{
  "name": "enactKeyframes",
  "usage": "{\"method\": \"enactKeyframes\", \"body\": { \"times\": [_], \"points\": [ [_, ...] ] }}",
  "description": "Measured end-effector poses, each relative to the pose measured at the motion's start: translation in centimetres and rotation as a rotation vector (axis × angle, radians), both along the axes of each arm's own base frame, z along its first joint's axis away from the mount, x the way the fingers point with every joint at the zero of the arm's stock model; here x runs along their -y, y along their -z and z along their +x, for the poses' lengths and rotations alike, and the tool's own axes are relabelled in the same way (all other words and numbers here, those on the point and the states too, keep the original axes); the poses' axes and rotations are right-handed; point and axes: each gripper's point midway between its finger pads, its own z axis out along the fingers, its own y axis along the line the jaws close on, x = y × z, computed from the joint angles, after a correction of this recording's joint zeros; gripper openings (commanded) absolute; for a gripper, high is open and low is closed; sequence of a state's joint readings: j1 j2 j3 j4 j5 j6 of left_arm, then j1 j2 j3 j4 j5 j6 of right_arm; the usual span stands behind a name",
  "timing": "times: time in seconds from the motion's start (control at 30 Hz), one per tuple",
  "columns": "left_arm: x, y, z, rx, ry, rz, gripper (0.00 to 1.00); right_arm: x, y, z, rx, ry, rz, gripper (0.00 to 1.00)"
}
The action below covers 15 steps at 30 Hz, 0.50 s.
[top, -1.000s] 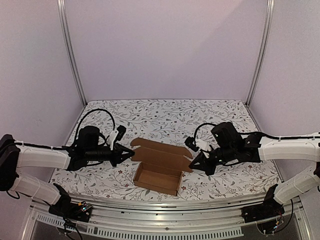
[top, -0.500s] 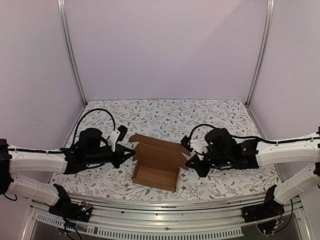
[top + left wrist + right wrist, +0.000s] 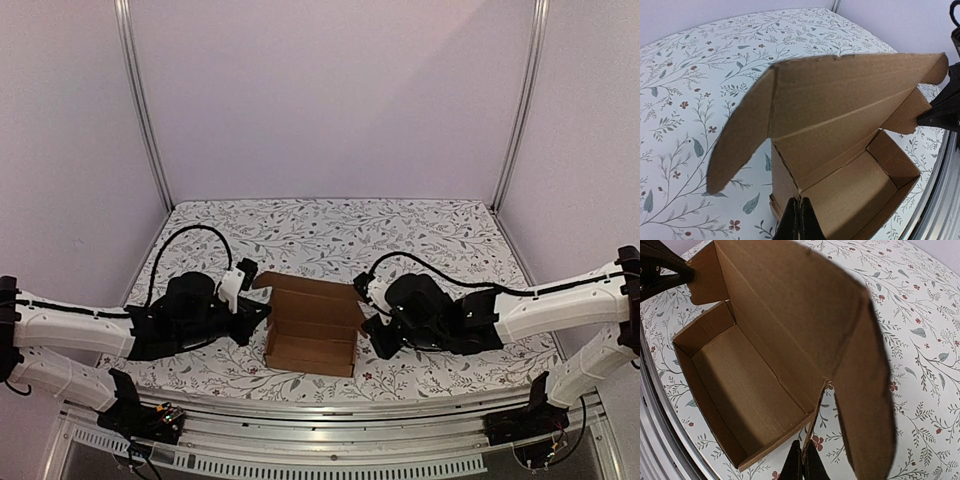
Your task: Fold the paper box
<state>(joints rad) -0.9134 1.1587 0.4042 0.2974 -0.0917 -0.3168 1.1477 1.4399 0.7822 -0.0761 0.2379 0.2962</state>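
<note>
**A:** Pale lilac walls close in a white counter (image 3: 330,225) printed with leafy sprigs. Where is the carton?

**B:** It's a plain brown cardboard box (image 3: 312,335), mid-counter between the two arms. Its tray is open upward and its lid stands up along the far edge (rounded side flaps sticking out).

**A:** And the left claw (image 3: 262,312)?

**B:** Fingers pressed together, tips up at the lid's left side flap, pinching it.

**A:** The right claw (image 3: 372,328)?

**B:** Also pressed together, at the lid's right side flap.
</note>
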Motion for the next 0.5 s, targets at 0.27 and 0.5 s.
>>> {"method": "enactKeyframes", "body": {
  "times": [0.27, 0.5],
  "points": [
    [0.7, 0.8, -0.6, 0.002, -0.022, 0.022, 0.0, -0.9, 0.0, 0.4, 0.054, 0.125, -0.004, 0.0],
    [1.0, 0.8, -0.9, 0.007, -0.025, 0.019, 0.0, -1.5, -0.5, 0.8, 0.104, 0.218, 0.004, 0.0]
  ]
}}
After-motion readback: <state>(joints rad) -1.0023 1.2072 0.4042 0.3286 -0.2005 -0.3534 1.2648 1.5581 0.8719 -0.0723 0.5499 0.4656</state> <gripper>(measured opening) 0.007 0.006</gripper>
